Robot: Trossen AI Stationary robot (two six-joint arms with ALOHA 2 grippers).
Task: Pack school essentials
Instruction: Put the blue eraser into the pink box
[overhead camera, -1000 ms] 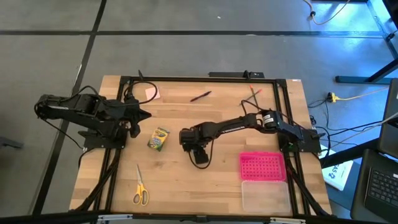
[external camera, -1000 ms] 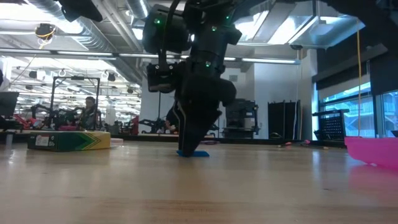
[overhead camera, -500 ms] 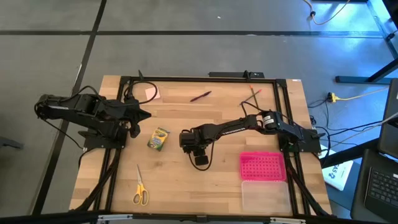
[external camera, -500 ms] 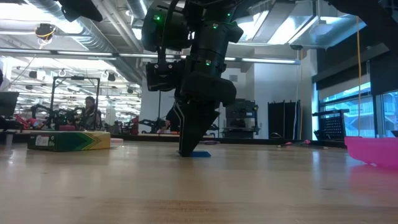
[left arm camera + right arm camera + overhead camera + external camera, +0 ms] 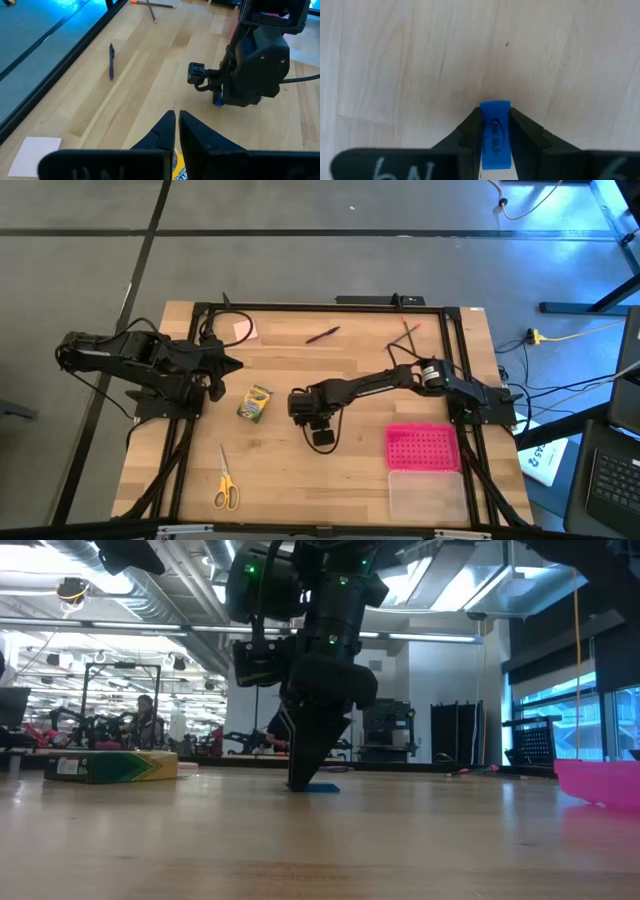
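A light wooden table [image 5: 290,480] framed by black rails carries two dark robot arms in a workshop. The right arm reaches from the table's right edge to mid-table, where the right gripper [image 5: 495,131] points straight down with its two dark fingers [image 5: 471,131] pinching a small blue rectangular eraser [image 5: 495,135] that rests on the wood; in the low view the eraser [image 5: 322,787] lies flat on the table under the fingertips. The left arm waits at the table's left side, the left gripper [image 5: 177,116] held above the surface with its fingers pressed together and nothing between them.

A clear rectangular plastic lid lies near the table's front right corner, its pink perforated case sitting open just behind it. A green and yellow crayon box [image 5: 254,403] lies between the two grippers, nearer the left one. Yellow-handled scissors [image 5: 224,482] lie well apart, toward the front left. A pale pink sticky-note pad [image 5: 245,330] rests at the rear left near a black cable. A dark red pen [image 5: 322,335] lies at the rear centre, and thin red and green pencils [image 5: 408,328] lie at the rear right beside the right arm's base
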